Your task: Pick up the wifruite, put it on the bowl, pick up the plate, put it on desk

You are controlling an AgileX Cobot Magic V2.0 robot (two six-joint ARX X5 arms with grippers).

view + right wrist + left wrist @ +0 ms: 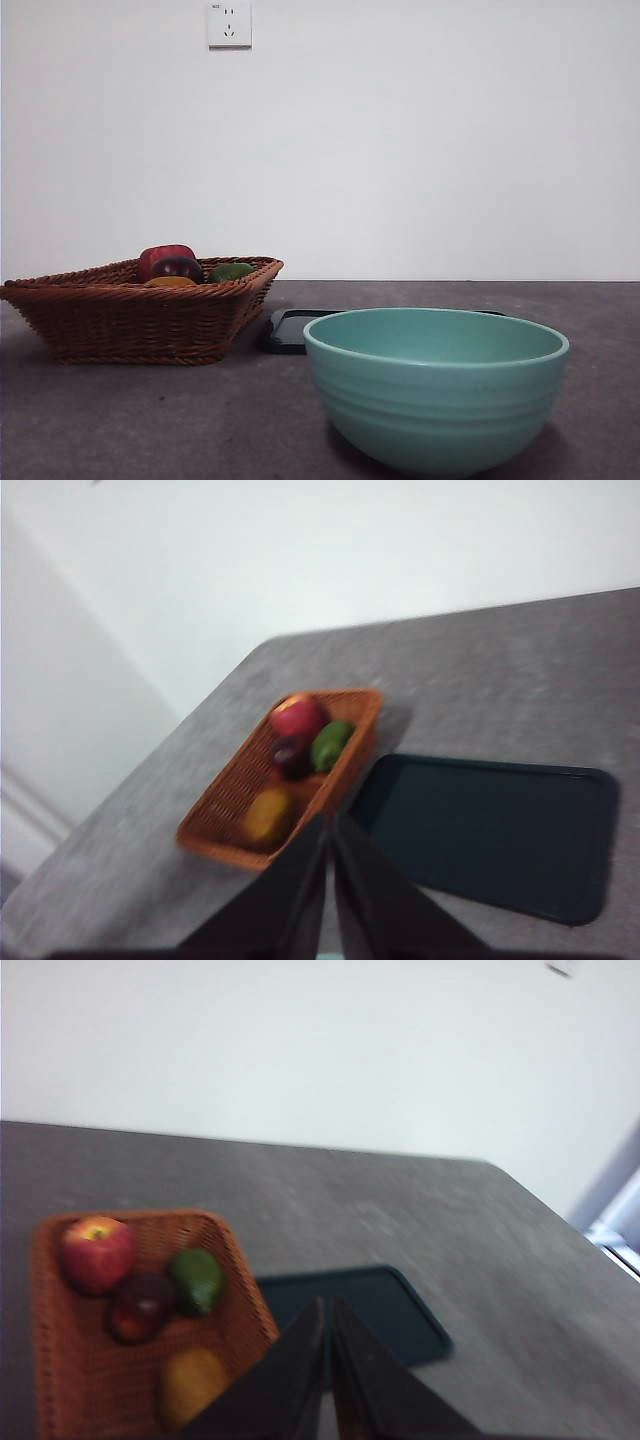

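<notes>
Front view: teal bowl (436, 388), ridged and smooth, stands nearest on the mottled grey table (150, 420); behind, a wicker basket (130, 318) and flat dark tray (290, 330).
Left wrist view: left gripper (327, 1312), jaws closed and empty, points just beside the matte orange-brown wifruite (190, 1385) in the basket's near corner.
Right wrist view (blurred): right gripper (329, 830), apparently closed, seems farther from it.
</notes>
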